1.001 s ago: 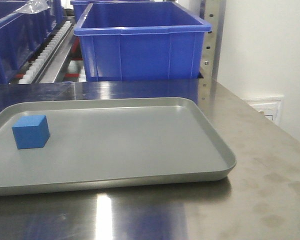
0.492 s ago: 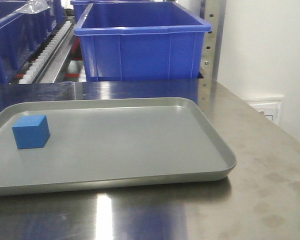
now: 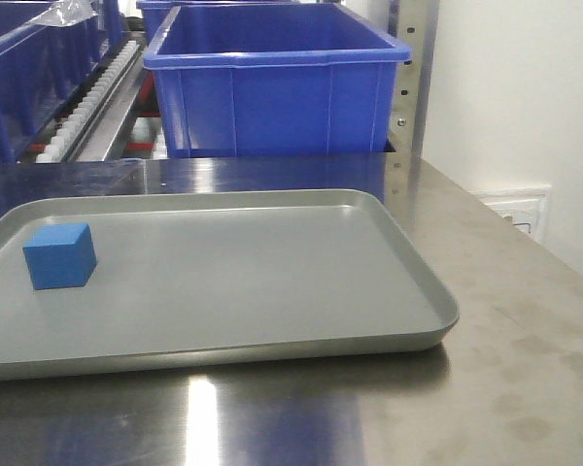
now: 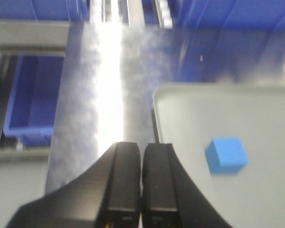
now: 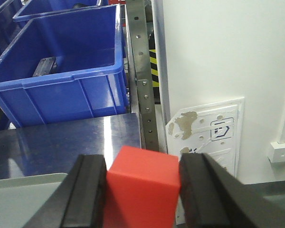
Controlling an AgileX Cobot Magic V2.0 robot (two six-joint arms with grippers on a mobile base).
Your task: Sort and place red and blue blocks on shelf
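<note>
My right claw (image 5: pixel 141 190) clamps the red block (image 5: pixel 140 178); my left claw (image 4: pixel 142 154), closed empty, hangs near the tray (image 4: pixel 256 109) holding the blue block (image 4: pixel 226 155).

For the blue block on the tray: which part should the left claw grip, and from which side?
Come from above and pinch two opposite side faces of the blue block. It sits flat on the tray, clear of the rim, its sides free. The left claw is shut, so it would likely need opening first; the right claw holds the red block.
</note>
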